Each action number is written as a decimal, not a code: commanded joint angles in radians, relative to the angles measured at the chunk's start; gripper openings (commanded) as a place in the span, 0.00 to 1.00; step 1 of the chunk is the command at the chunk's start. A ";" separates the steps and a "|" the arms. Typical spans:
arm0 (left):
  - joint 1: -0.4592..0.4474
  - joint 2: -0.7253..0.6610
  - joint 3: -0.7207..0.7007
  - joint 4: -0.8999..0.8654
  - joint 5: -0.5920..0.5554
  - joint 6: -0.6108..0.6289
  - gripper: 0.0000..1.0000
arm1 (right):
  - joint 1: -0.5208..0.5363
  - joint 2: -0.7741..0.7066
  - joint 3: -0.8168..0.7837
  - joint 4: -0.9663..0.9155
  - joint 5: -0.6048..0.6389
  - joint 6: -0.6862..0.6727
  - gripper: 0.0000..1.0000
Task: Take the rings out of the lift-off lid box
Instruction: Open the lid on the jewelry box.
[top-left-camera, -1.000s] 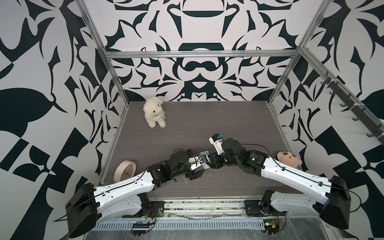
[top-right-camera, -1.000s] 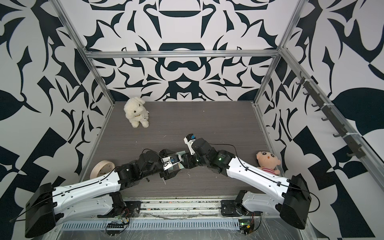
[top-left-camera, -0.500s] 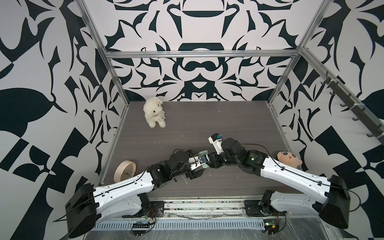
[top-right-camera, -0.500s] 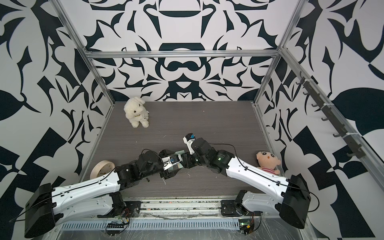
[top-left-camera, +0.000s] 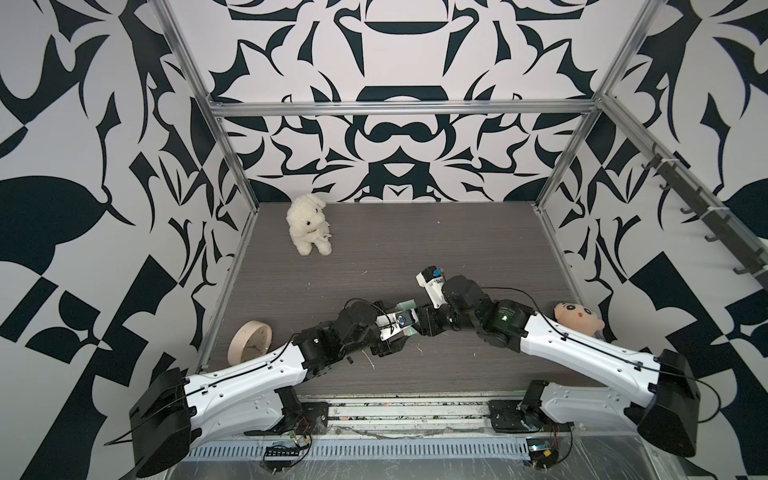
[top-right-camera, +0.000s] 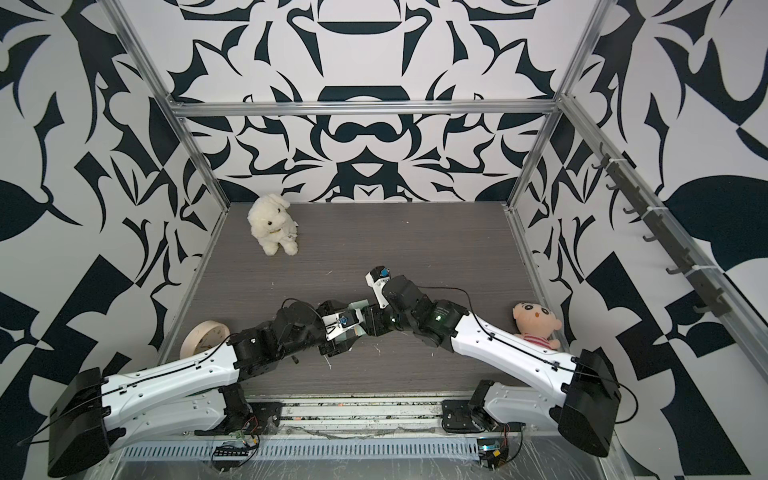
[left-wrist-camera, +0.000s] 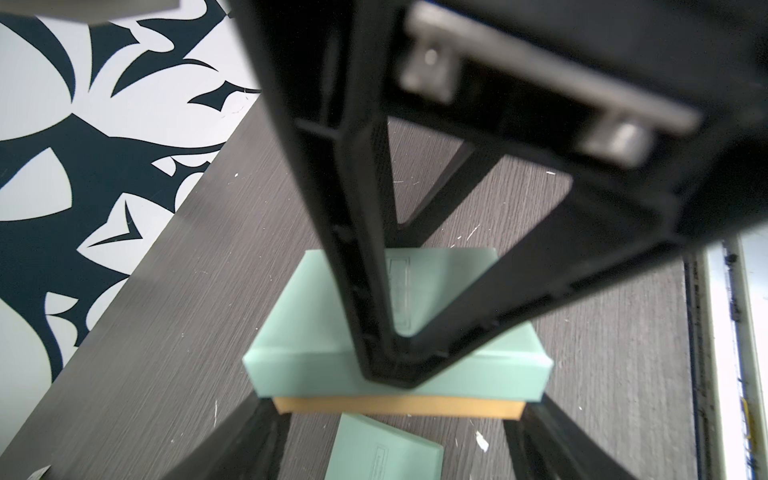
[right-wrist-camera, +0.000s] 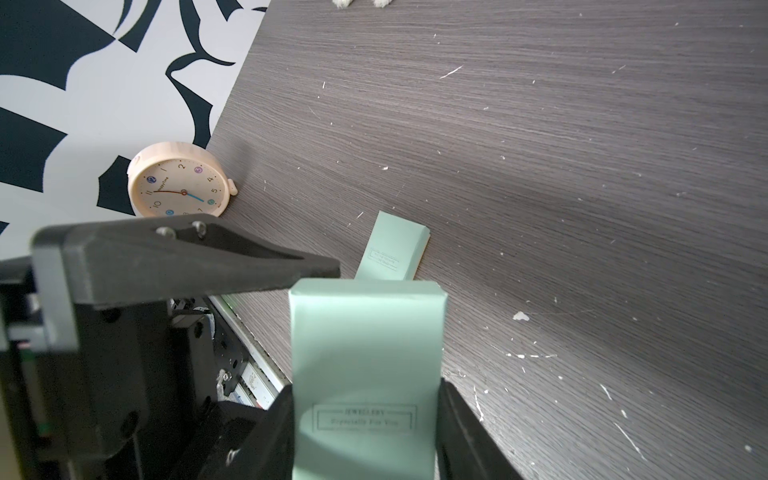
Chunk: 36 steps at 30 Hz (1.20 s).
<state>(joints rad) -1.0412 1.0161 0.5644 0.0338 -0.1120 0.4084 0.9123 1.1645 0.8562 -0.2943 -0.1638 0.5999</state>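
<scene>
The lift-off lid box (left-wrist-camera: 332, 316) has a mint lid over a tan base (left-wrist-camera: 399, 405). It is held in the air over the front middle of the table where both arms meet, and shows as a mint sliver (top-left-camera: 408, 303) in a top view. My right gripper (right-wrist-camera: 365, 399) is shut across the lid (right-wrist-camera: 365, 332), with one finger (left-wrist-camera: 365, 257) lying over the lid top in the left wrist view. My left gripper (left-wrist-camera: 399, 411) has its fingers against the two ends of the tan base, under the lid's edge. The rings are hidden.
A second flat mint box (right-wrist-camera: 392, 249) lies on the table just beyond the held one. A cream clock (top-left-camera: 249, 340) leans at the left wall. A white plush (top-left-camera: 309, 226) sits at the back left and a doll (top-left-camera: 577, 318) at the right wall.
The left gripper's jaws have drawn in toward the box's base. Both arms have hardly moved, and the right gripper's hold on the lid is the same.
</scene>
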 joint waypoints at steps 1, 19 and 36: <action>-0.002 -0.009 -0.008 0.037 -0.009 0.010 0.79 | 0.013 -0.005 0.008 0.022 -0.024 0.003 0.52; -0.002 0.041 -0.004 0.034 -0.052 0.039 0.66 | 0.014 -0.030 0.007 0.000 -0.014 -0.006 0.52; 0.000 0.074 -0.004 0.066 -0.098 0.048 0.63 | 0.014 -0.073 0.009 -0.038 0.008 -0.024 0.52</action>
<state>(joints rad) -1.0454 1.0882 0.5644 0.0734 -0.1875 0.4496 0.9188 1.1172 0.8547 -0.3401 -0.1341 0.5938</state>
